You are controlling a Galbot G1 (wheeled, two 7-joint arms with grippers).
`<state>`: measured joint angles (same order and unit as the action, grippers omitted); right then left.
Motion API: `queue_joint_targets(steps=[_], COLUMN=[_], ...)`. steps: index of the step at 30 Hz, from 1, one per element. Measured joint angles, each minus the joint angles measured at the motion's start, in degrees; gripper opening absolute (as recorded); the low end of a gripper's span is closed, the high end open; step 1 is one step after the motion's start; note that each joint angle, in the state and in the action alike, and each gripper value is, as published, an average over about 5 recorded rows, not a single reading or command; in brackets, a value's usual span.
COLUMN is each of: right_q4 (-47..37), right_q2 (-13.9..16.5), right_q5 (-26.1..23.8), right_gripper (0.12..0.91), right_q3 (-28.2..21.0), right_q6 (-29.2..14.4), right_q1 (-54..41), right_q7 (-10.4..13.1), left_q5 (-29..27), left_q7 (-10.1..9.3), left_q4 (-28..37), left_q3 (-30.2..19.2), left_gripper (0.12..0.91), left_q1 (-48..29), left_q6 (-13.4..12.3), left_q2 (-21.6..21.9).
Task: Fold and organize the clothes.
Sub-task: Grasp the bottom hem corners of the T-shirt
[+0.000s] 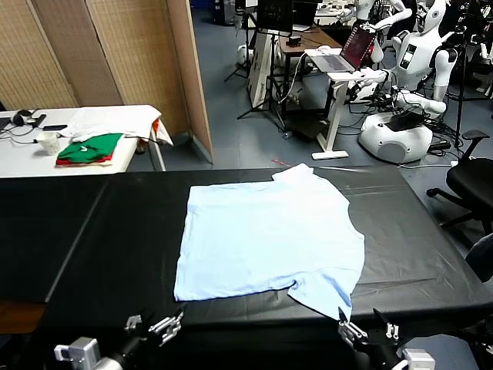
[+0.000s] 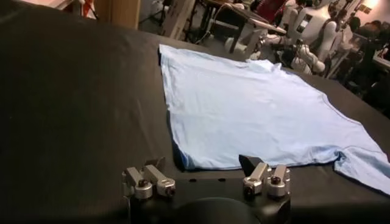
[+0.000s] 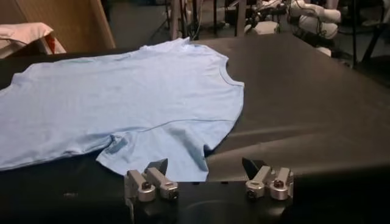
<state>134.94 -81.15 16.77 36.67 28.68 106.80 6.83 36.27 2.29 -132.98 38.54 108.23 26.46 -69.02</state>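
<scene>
The clothes are one pale sky-blue T-shirt (image 1: 266, 239), spread flat on the black table (image 1: 100, 231). Its hem points left, its collar right, and one sleeve lies at the near right edge. My left gripper (image 1: 158, 324) hovers low at the table's near edge, just short of the shirt's near hem corner. In the left wrist view that gripper (image 2: 203, 164) is open and holds nothing, and the T-shirt (image 2: 256, 115) lies just beyond it. My right gripper (image 1: 366, 327) sits at the near edge by the sleeve. In the right wrist view it (image 3: 205, 165) is open and empty, facing the T-shirt's (image 3: 134, 103) sleeve.
A white table at the back left carries green-and-red folded garments (image 1: 91, 149), a white cloth (image 1: 115, 119) and a cup (image 1: 48, 142). A wicker screen (image 1: 115, 54) stands behind it. An office chair (image 1: 474, 181) is at the right, with a laptop desk (image 1: 339, 58) and other robots beyond.
</scene>
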Motion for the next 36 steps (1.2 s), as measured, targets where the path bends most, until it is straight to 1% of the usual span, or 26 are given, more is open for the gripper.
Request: queue_joint_targets(steps=[2, 5, 7, 13, 17, 19, 20, 22, 25, 28, 29, 32, 33, 35, 36], right_q4=[-0.38, -1.62, -2.61, -5.44, -6.32, -6.49, -6.56, -6.69, -6.97, -7.15, -7.11, -6.55, -6.27, -5.6, -5.2], right_q2=[-0.03, -0.02, 0.07, 0.09, -0.03, -0.07, -0.07, -0.07, -0.07, -0.06, 0.0, 0.37, 0.51, 0.67, 0.67], right_q5=[-0.19, -0.56, -0.63, -0.62, -0.61, -0.61, -0.61, -0.61, -0.61, -0.61, -0.61, -0.61, -0.61, -0.64, -0.73], right_gripper=[0.907, 0.907, 0.907, 0.903, 0.853, 0.822, 0.797, 0.745, 0.622, 0.456, 0.383, 0.221, 0.184, 0.148, 0.141], right_q3=[-0.15, -0.61, -0.9, -1.59, -1.85, -1.88, -1.88, -1.89, -1.89, -1.88, -1.86, -1.77, -1.76, -1.83, -1.95], right_q6=[0.14, 0.57, 0.85, 1.29, 1.21, 1.14, 1.12, 1.1, 1.06, 1.03, 1.02, 1.06, 1.1, 1.24, 1.34], right_q1=[-0.67, -2.78, -4.15, -6.35, -6.47, -6.51, -6.54, -6.67, -6.88, -6.89, -6.81, -6.35, -6.15, -5.63, -5.29], right_q7=[0.04, 0.1, 0.1, 0.13, 0.14, 0.13, 0.12, 0.11, 0.07, -0.02, -0.07, -0.2, -0.23, -0.22, -0.21], left_q5=[-1.22, -4.73, -6.21, -8.02, -9.38, -9.87, -10.1, -10.52, -10.9, -11.04, -11.1, -11.51, -11.66, -11.89, -11.97], left_q7=[0.44, 1.19, 1.04, 0.09, -0.27, -0.41, -0.46, -0.53, -0.6, -0.63, -0.63, -0.81, -1.04, -1.78, -2.2], left_q4=[0.28, 1.15, 1.74, 3.97, 5.25, 5.76, 5.99, 6.4, 6.94, 7.31, 7.39, 7.51, 7.5, 7.37, 7.23], left_q3=[-0.24, -1.03, -1.56, -3.25, -4.12, -4.39, -4.51, -4.74, -5.1, -5.5, -5.66, -6.12, -6.29, -6.58, -6.68], left_gripper=[0.907, 0.907, 0.907, 0.907, 0.898, 0.873, 0.846, 0.759, 0.596, 0.426, 0.35, 0.197, 0.169, 0.149, 0.151], left_q1=[-0.29, -1.27, -2.02, -4.79, -6.08, -6.38, -6.47, -6.6, -6.78, -7.13, -7.26, -7.43, -7.4, -7.17, -6.99], left_q6=[0.01, 0.04, 0.05, -0.1, -0.36, -0.42, -0.43, -0.45, -0.51, -0.58, -0.56, -0.4, -0.34, -0.17, -0.08], left_q2=[-0.2, -0.84, -1.28, -2.42, -2.94, -3.13, -3.19, -3.24, -3.32, -3.56, -3.68, -3.98, -4.06, -4.19, -4.23])
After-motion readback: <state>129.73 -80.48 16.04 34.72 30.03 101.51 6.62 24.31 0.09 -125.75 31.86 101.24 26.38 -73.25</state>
